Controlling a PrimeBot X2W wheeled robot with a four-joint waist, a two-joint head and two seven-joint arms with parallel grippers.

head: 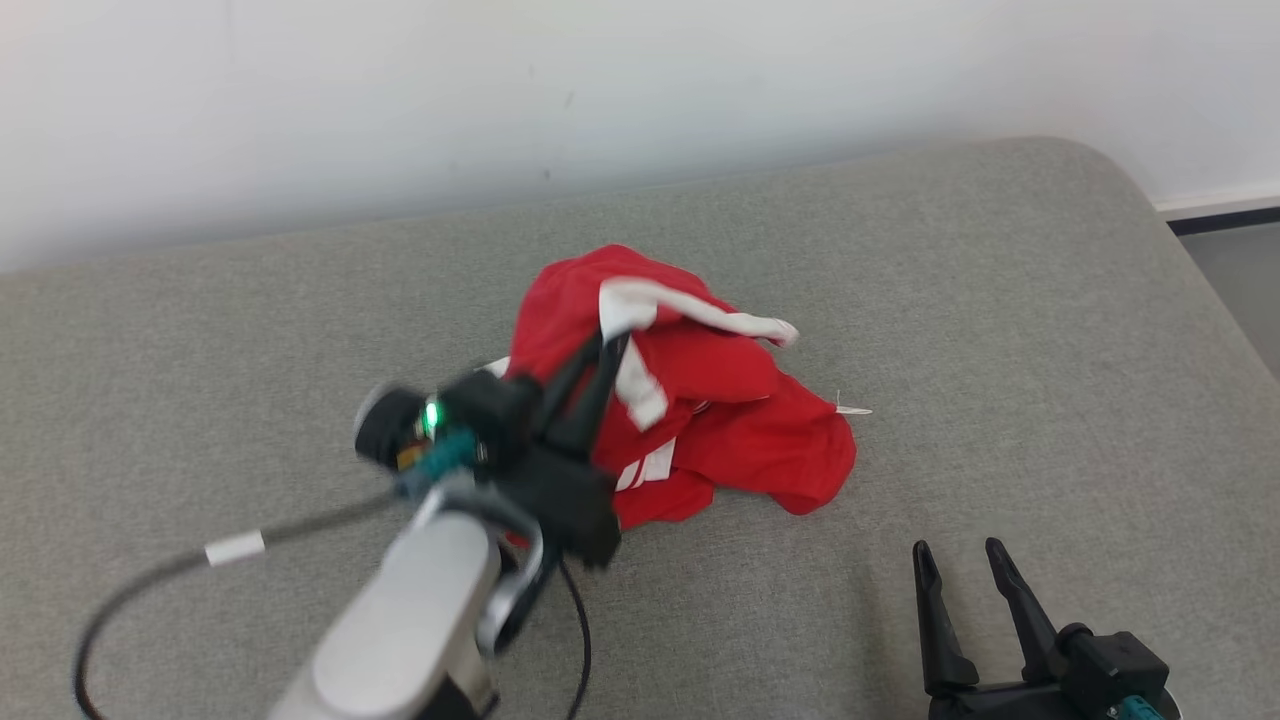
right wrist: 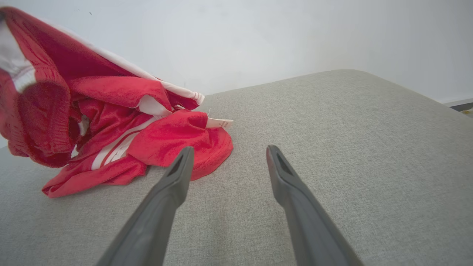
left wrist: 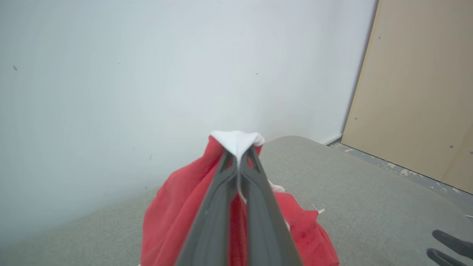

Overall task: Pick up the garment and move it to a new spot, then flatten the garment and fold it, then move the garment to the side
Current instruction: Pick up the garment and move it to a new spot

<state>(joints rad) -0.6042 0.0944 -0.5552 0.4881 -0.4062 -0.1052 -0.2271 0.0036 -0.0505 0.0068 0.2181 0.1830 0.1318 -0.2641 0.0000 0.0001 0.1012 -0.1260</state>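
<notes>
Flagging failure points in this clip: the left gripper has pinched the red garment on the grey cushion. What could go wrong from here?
1. The left gripper pinches the garment by a small fold of white trim near its fingertips; that may slip on lifting.
2. The garment is bunched and mostly lies on the cushion; lifted from one point, it could hang twisted and resist flattening.

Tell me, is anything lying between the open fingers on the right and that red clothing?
Nothing visible: bare grey cushion lies between the right gripper and the red garment, whose white trim the left gripper holds.
</notes>
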